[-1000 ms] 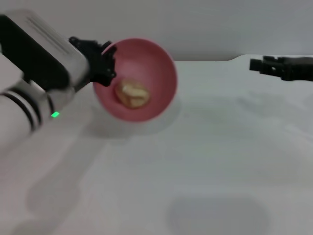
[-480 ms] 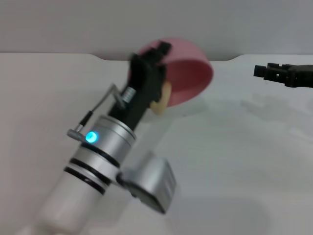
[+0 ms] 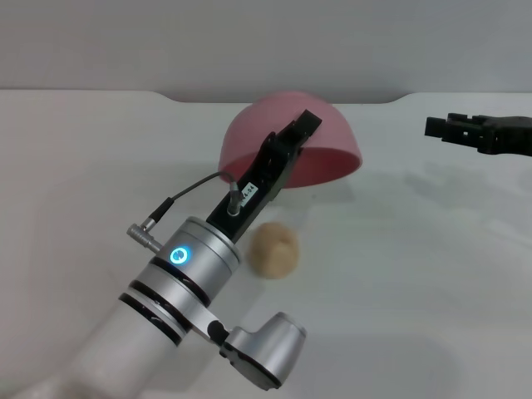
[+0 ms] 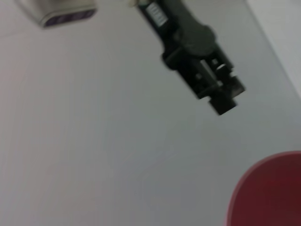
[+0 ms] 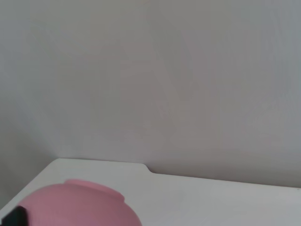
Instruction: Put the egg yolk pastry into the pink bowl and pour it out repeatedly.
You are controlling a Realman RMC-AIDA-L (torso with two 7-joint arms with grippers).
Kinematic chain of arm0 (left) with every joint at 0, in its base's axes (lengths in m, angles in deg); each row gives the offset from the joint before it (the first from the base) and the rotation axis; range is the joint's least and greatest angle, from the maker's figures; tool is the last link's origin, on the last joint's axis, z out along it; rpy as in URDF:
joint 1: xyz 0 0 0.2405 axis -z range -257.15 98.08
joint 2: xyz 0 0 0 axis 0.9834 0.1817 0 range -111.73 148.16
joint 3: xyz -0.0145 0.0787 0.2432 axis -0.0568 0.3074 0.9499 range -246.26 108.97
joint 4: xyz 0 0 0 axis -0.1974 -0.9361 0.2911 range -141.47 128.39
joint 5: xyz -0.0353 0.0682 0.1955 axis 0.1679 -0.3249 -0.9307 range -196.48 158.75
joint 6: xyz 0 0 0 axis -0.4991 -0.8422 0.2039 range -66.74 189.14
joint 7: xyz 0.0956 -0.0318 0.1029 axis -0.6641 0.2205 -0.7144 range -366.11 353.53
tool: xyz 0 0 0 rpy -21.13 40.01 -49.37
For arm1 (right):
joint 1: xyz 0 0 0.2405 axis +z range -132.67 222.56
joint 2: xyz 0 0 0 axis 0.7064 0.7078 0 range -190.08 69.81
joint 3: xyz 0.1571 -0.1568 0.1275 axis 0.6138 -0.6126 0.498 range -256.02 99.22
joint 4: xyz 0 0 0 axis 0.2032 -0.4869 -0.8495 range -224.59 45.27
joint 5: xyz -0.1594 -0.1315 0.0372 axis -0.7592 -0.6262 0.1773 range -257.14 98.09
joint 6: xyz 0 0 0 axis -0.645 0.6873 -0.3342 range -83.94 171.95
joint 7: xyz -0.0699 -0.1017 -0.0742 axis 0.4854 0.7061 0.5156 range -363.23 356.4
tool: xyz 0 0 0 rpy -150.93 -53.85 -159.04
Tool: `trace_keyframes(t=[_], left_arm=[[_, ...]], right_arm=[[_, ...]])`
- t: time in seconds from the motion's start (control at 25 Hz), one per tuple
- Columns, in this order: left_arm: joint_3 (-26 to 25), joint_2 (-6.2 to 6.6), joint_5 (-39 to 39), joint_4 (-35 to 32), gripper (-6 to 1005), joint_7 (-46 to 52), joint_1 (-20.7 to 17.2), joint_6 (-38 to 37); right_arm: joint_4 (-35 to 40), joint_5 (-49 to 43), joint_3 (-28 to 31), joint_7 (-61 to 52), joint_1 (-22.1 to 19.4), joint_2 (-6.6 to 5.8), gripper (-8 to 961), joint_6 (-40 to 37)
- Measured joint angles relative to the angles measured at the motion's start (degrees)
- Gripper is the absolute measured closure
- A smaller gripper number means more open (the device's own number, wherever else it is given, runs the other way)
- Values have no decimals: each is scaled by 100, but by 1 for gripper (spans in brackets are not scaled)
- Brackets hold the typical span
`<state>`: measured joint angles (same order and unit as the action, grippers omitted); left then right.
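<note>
- Pastry first: the egg yolk pastry [image 3: 275, 248] lies loose on the white table [image 3: 399, 274], just in front of the bowl.
- Behind it, the left gripper [image 3: 291, 151] is clamped on the pink bowl [image 3: 324, 141], held upside down.
- Good practice: turn it upright and set it down clear of the pastry.
- Far right, the right gripper [image 3: 434, 127] hovers; its opening can't be judged.

White table [image 3: 399, 283], egg yolk pastry [image 3: 275, 248] atop.
</note>
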<state>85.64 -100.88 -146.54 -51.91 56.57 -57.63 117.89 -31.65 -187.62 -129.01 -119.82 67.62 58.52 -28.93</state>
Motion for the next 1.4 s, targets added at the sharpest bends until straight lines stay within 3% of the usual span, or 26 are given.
trace_keyframes(t=[0.24, 0.44, 0.56, 0.68, 0.76, 0.96, 1.0, 1.04, 1.12, 1.24, 1.4], left_arm=[[-175, 2, 453, -76, 979, 442, 45, 80], [-1063, 39, 1656, -672, 980, 1291, 19, -33], [-1884, 75, 2423, -1240, 981, 1540, -132, -617], [-3090, 93, 3170, -1870, 982, 1598, -414, -2124], [-3973, 94, 3650, -2092, 983, 1600, -566, -3573], [-5934, 122, 4642, -1854, 983, 1639, -611, -7068], [-5934, 122, 4642, -1854, 983, 1639, -611, -7068], [-6628, 142, 4654, -1539, 983, 1964, -495, -8365], [-7178, 188, 4527, -1230, 983, 2470, -342, -9270], [-7796, 400, 3911, -805, 984, 3623, -29, -10394], [-8070, 711, 2761, -821, 984, 5259, 164, -11114]], right_arm=[[-114, 4, -38, 3, 38, 8, 444, -9], [-170, 8, -187, 4, 99, 8, 444, -9], [-171, 3, -316, 3, 170, 8, 444, -5], [-218, -16, -455, 72, 285, 4, 444, 3], [-304, -17, -525, 183, 379, 4, 444, 6], [-501, -31, -815, 290, 628, -3, 444, 79], [-508, -36, -907, 293, 663, -4, 444, 113], [-509, -47, -1005, 295, 696, -8, 443, 163], [-504, -164, -1295, 293, 796, -12, 443, 278], [-533, -455, -1580, 253, 998, -3, 443, 399], [-816, -816, -1958, 47, 1419, 1, 443, 496]])
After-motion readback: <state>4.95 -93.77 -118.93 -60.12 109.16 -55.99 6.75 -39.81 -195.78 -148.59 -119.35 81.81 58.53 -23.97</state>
